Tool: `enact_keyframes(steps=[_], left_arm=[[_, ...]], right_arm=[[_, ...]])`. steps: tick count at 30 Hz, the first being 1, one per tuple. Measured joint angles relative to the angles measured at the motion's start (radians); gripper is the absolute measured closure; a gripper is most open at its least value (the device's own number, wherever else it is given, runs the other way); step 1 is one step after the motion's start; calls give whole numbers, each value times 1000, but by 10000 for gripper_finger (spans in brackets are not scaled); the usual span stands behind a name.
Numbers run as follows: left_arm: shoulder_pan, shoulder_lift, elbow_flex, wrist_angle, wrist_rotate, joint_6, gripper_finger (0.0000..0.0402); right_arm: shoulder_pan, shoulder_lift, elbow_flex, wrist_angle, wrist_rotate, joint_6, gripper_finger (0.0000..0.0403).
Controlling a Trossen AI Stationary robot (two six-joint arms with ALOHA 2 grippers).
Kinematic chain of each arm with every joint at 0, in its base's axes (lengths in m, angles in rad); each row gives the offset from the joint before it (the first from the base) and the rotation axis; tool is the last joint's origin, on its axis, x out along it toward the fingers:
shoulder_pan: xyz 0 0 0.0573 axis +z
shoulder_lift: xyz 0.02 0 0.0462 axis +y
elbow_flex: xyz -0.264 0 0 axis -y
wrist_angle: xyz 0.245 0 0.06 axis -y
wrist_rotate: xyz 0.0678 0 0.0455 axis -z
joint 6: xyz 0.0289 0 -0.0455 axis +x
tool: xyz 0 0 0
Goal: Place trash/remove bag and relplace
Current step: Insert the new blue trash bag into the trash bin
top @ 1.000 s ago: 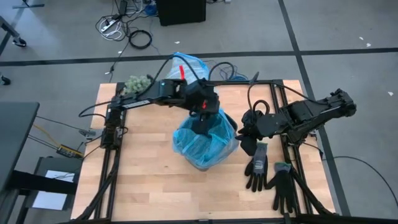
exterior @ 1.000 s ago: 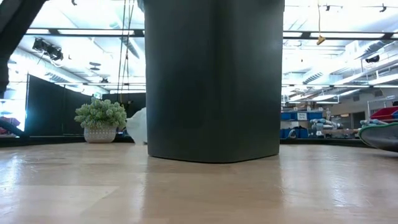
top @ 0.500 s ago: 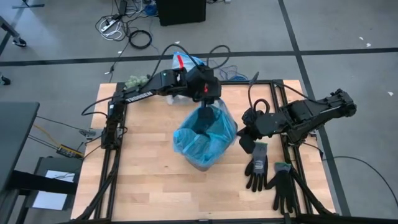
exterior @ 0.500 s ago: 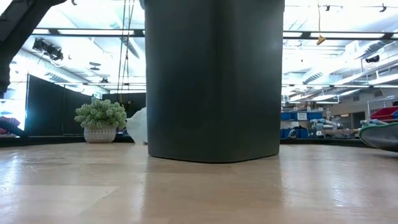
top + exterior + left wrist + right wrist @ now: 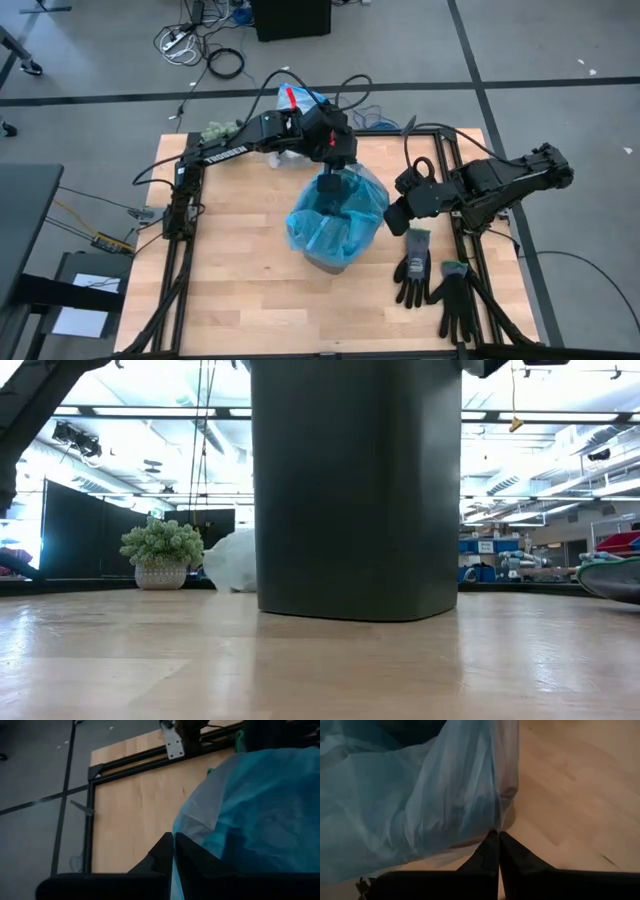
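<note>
A black bin stands mid-table with a light-blue translucent bag draped over its mouth. My left gripper is at the far side of that mouth, shut on the blue plastic. My right gripper is at the bin's right side, also shut on it. A crumpled grey-white bag lies on the table behind the bin. The trash is out of view. My left gripper pinches the blue bag's rim at the far side of the bin's mouth between its two fingers, coming slanting down from the table's far left. The plastic spreads away from the fingertips over the bin. My right gripper pinches a gathered fold of the blue bag on the bin's right side between its two fingertips, slanting down from the table's right. A pleat runs straight out from the fingertips, drawn into a ridge.
Two black gloves lie near the right front corner. A second blue bag with a red tie sits at the far edge, beside a green fuzzy clump. Black rails frame the wooden table.
My left gripper has gone from over the bin's middle toward the table's far edge, to the far rim of the blue bag. My right wrist has rolled. The bin with its blue bag has slid a little toward the table's right edge.
</note>
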Motion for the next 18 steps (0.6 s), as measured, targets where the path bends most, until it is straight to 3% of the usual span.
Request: enact_keyframes(steps=[8, 14, 18], left_arm=[[29, 32, -12, -10, -7, 9, 374], [45, 48, -64, 3, -14, 0, 374], [46, 50, -65, -15, -50, 0, 374]], right_arm=[[-39, 1, 0, -70, -17, -20, 403], [-103, 1, 0, -83, -86, -89, 403], [-109, -3, 0, -64, -45, -112, 403]])
